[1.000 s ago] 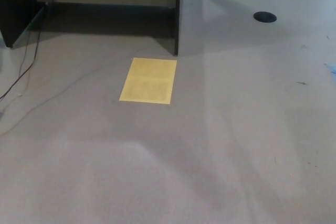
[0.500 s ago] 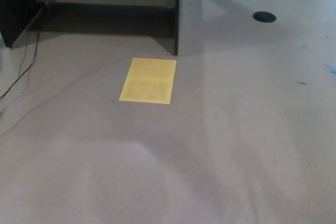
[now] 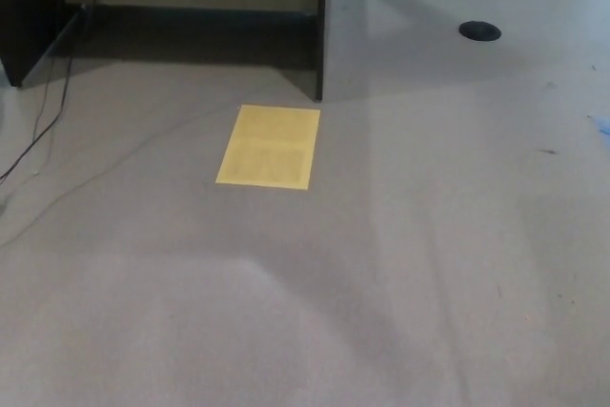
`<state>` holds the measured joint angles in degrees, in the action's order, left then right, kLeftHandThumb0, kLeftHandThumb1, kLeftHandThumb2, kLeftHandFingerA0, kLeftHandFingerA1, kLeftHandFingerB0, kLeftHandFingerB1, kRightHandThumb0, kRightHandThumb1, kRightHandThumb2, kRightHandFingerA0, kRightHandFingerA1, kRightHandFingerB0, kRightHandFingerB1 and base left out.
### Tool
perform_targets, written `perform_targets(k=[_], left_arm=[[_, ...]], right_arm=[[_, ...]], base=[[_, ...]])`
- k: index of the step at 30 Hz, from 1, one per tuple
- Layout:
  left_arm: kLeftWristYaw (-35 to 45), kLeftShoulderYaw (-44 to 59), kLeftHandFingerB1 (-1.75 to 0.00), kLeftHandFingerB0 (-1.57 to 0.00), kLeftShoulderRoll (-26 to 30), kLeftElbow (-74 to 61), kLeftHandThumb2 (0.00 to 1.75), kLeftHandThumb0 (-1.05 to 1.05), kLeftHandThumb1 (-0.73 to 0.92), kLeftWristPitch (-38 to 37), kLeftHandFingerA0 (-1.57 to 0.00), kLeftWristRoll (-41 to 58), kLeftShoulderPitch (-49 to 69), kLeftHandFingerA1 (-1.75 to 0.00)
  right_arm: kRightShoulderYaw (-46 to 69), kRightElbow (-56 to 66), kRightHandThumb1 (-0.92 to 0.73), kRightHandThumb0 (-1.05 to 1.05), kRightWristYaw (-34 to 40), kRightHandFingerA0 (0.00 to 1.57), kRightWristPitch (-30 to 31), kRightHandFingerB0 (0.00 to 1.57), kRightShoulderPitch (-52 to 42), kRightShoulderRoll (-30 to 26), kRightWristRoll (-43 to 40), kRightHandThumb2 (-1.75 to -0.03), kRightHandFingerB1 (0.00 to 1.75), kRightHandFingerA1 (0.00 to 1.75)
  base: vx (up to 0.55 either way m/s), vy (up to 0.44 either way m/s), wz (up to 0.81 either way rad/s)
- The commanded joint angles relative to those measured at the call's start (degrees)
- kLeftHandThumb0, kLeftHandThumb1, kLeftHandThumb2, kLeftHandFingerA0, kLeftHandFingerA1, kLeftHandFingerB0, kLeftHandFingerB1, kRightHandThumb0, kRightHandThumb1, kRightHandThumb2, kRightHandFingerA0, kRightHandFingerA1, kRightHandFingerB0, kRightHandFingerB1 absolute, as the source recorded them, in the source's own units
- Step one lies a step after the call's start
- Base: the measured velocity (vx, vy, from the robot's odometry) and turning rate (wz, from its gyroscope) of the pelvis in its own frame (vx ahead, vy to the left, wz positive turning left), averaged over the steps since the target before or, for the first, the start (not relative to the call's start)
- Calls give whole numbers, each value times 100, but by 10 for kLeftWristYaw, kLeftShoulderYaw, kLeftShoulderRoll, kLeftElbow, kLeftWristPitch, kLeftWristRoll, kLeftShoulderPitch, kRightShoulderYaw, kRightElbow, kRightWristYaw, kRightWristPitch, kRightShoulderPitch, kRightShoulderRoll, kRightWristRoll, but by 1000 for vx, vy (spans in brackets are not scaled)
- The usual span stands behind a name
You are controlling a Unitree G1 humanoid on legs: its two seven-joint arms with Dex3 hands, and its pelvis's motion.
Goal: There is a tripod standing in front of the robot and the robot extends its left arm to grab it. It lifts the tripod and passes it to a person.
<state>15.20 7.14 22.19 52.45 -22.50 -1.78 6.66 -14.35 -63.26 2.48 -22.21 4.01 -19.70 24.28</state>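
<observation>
No tripod shows in the head view, and neither of my hands nor any part of my arms is in the picture. No person appears either. I see grey carpeted floor with a yellow rectangular sheet (image 3: 268,147) lying flat on it a little left of the middle.
A dark desk or cabinet frame (image 3: 321,26) stands at the back, its side panel ending just above the yellow sheet. Thin cables (image 3: 43,121) trail across the floor at the left. A round black floor cap (image 3: 479,30) sits at the back right.
</observation>
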Motion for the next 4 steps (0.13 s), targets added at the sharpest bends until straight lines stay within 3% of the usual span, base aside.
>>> perform_targets(k=[1, 2, 4], left_arm=[[-8, -8, -35, -45, 10, 8, 56, -65, 49, -13, -32, -11, 6, -37], [-9, -9, -44, -35, 5, 12, 74, -65, 41, -7, -24, -10, 2, -45], [-10, -11, -42, -31, 6, 14, 74, -63, 41, -3, -22, -10, 1, -44]], right_arm=[[3, -5, -70, -37, 3, 64, -2, 45, -12, -10, -7, -61, 35, 41], [5, -8, -71, -37, 0, 62, -1, 45, -9, -11, -9, -61, 35, 40], [6, -6, -71, -37, -1, 61, 0, 45, -10, -11, -11, -61, 35, 40]], base=[[0, 0, 0], [0, 0, 0], [0, 0, 0]])
